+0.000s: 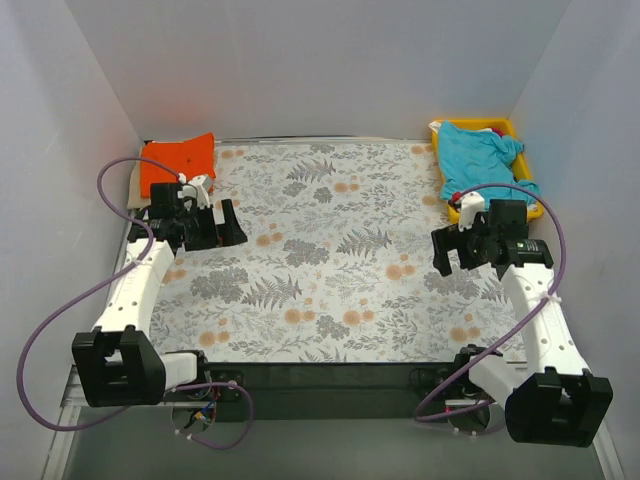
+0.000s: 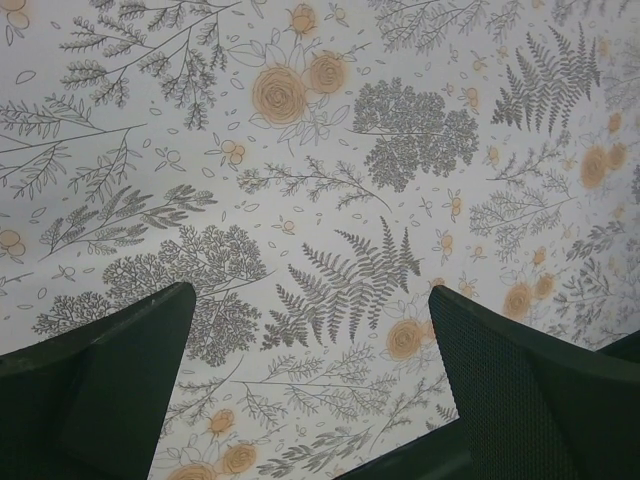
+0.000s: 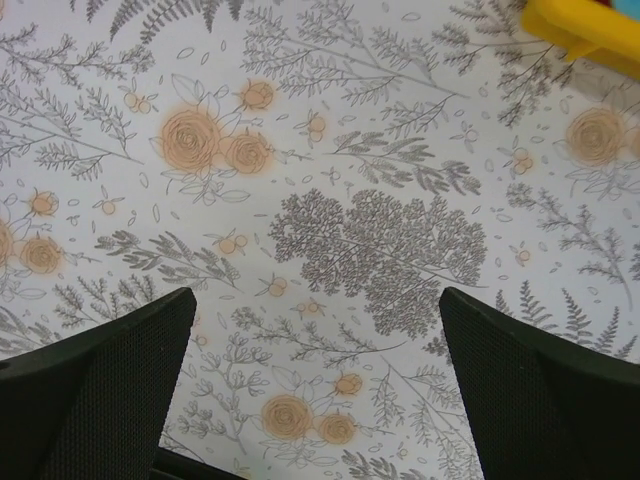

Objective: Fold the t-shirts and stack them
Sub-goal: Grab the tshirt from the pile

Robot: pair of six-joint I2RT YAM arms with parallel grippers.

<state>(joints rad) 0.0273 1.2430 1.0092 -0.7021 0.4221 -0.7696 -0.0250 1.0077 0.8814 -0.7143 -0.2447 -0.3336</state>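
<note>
The orange shirt (image 1: 178,160) in the far left corner has its near edge hidden behind the left gripper (image 1: 212,232), so its full outline cannot be told. The teal shirt (image 1: 478,160) covers most of the yellow tray (image 1: 500,125), leaving only its rim in sight. A magenta speck (image 1: 490,129) at the far rim is too small to identify. The right wrist view cuts the tray (image 3: 585,25) off at its top edge. Each wrist view shows only part of its fingers (image 2: 110,390) (image 3: 100,390), which the bottom edge cuts off.
</note>
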